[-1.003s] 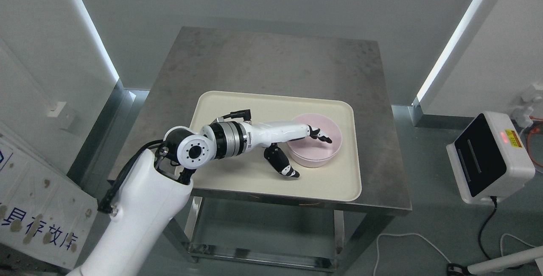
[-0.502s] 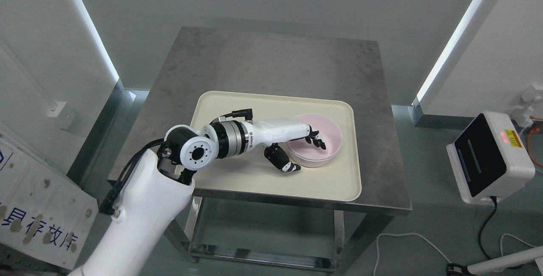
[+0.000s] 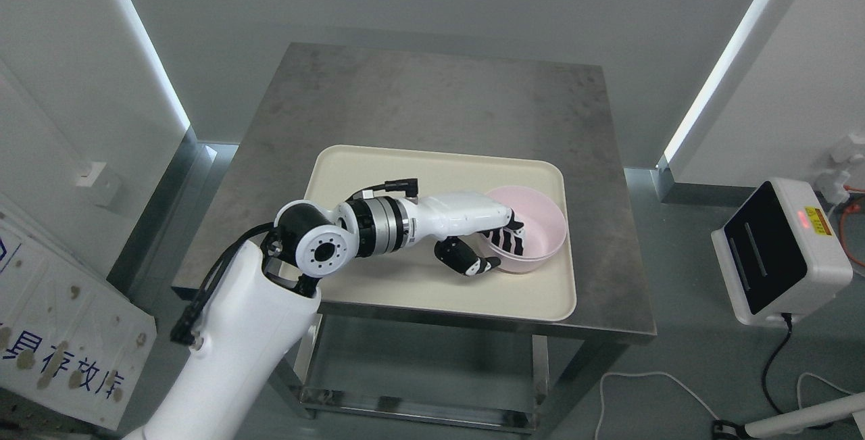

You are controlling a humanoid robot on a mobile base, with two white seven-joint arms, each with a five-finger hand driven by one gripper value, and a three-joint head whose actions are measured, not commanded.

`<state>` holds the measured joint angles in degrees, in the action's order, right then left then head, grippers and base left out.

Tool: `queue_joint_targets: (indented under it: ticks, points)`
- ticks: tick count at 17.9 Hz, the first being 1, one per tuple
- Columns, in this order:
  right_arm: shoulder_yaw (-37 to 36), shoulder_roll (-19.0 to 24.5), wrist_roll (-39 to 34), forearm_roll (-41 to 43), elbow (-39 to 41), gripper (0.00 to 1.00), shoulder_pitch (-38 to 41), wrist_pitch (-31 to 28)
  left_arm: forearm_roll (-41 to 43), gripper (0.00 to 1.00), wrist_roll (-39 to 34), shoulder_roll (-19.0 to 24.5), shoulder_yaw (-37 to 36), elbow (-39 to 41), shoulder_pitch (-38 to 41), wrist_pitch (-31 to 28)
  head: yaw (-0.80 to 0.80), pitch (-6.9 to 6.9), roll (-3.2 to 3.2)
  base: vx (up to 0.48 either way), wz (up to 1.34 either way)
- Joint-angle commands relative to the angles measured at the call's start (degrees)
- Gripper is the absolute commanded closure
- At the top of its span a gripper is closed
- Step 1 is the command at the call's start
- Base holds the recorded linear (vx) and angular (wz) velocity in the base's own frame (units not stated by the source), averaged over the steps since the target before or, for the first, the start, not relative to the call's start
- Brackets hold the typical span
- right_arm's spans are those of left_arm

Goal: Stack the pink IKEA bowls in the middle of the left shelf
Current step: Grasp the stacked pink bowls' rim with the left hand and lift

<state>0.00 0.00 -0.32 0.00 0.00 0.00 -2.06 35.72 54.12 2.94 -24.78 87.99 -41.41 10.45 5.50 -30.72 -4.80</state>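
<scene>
1. A pink bowl (image 3: pixel 534 224) sits at the right side of a cream tray (image 3: pixel 378 169), and the tray lies on the near half of a grey metal tabletop (image 3: pixel 419 95).
2. The bowl is about level, its opening turned upward, and its rim stands at about the same height all round.
3. The left arm comes in from the lower left and reaches across the tray to the bowl.
4. The left hand (image 3: pixel 490 244) is clamped on the bowl's left wall: the dark fingers (image 3: pixel 507 240) curl down inside the bowl, and the thumb (image 3: pixel 473 263) presses against the outside, low by the base.
5. From this view it is unclear whether the bowl's base touches the tray or sits just above it.
6. Only one bowl can be made out; whether a second one is nested under it cannot be told.
7. The far half of the tabletop, beyond the tray, shows bare scuffed metal.
8. A white device with a black screen (image 3: pixel 777 251) stands on the floor to the right, well apart from the tabletop, with a small red light on its top.
9. A white board with blue characters (image 3: pixel 61 352) leans at the lower left.
</scene>
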Motion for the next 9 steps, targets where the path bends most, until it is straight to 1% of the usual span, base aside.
queue_joint_targets:
  ticks: [1,3,5,7,9]
  points:
    - [-0.62,-1.0,-0.03,0.0,1.93,0.0,0.09,0.04,0.22,0.99,0.11,-1.94,4.03,-2.12,-0.16,3.51,0.0,0.0,0.0,0.0,0.0]
    - [-0.62,-1.0,-0.03,0.0,1.93,0.0,0.09,0.04,-0.04,1.0,0.19,-1.94,6.31,-2.56,-0.42,4.14,0.0,0.0,0.0,0.0,0.0]
    - [-0.62,-1.0,-0.03,0.0,1.93,0.0,0.09,0.04,-0.65,1.0,0.28,-1.94,10.08,-2.65,-1.12,5.09,0.0,0.0,0.0,0.0,0.0]
    - [-0.62,-1.0,-0.03,0.0,1.93,0.0,0.09,0.04,-7.04,0.99,0.28,-1.94,13.43,-2.65,-1.48,8.34,0.0,0.0,0.0,0.0,0.0]
    - [-0.62,-1.0,-0.03,0.0,1.93,0.0,0.09,0.04,-9.7,0.99,0.28,-1.94,14.84,-2.21,-1.04,9.49,0.0,0.0,0.0,0.0,0.0]
